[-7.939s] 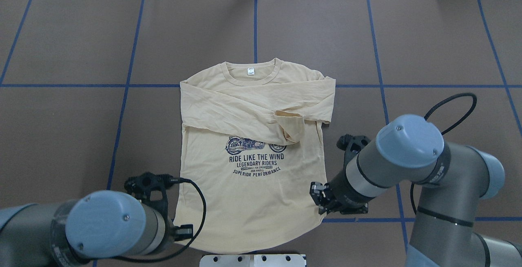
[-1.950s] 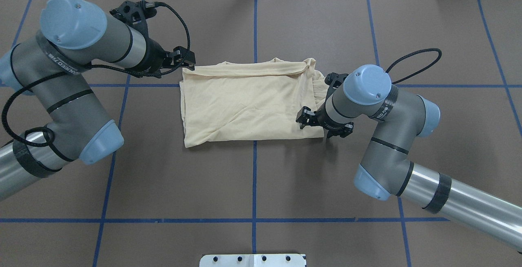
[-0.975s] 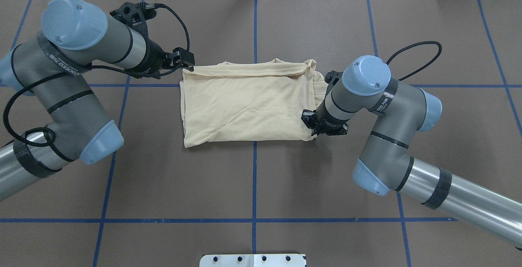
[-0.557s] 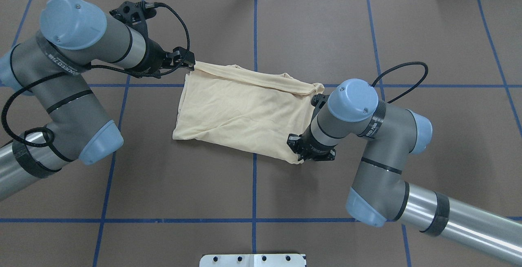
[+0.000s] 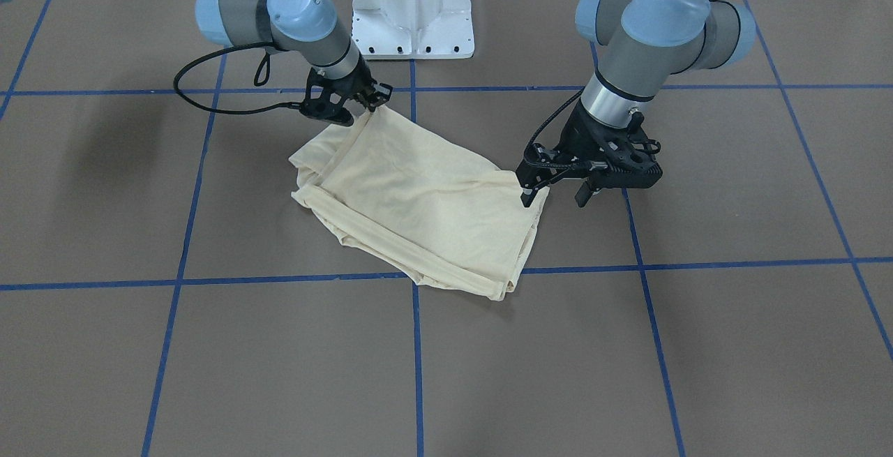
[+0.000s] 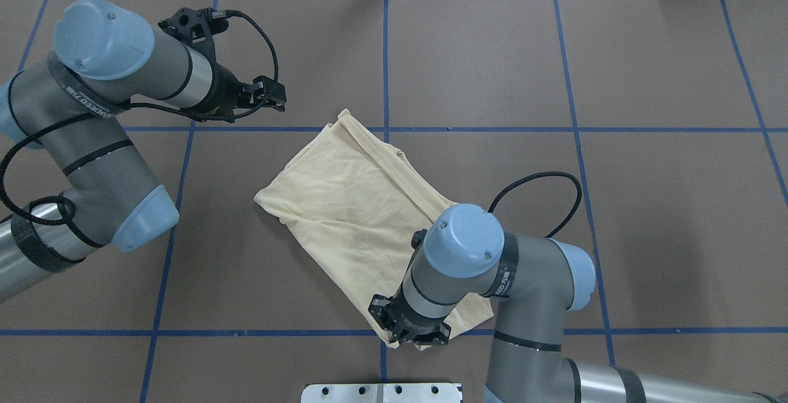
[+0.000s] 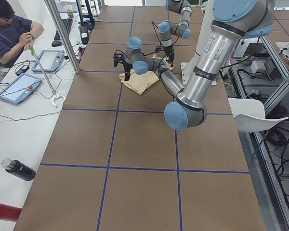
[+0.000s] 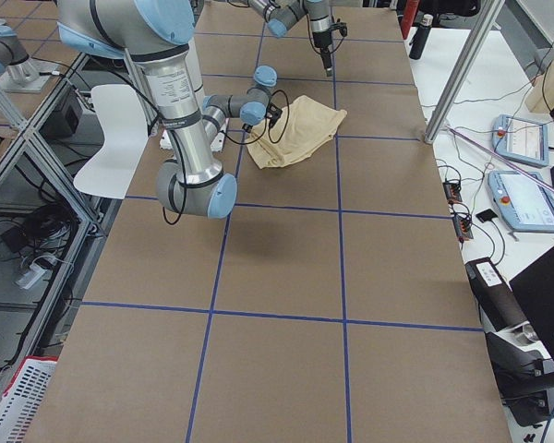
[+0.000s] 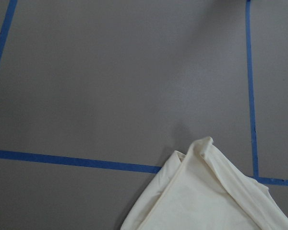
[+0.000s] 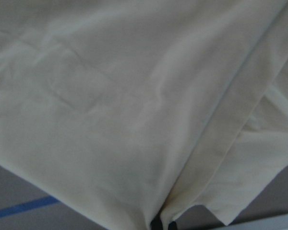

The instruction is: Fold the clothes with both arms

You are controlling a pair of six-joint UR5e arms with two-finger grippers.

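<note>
Right tool (image 6: 409,334) pinches one corner of the folded shirt (image 6: 345,218), which lies beyond it on the table (image 6: 646,206); left tool (image 6: 278,96) gapes, clear of cloth; best drag low and slowly so the layers likely stay stacked.

Inside a robotics lab: a left arm (image 6: 92,163) and a right arm (image 6: 535,274) are reaching over a brown table (image 6: 646,237) gridded with blue tape (image 6: 677,130), while a person (image 7: 9,36) is sitting at a side bench (image 7: 19,139) beside teach pendants (image 7: 49,60) and aluminium framing (image 7: 62,36).
</note>
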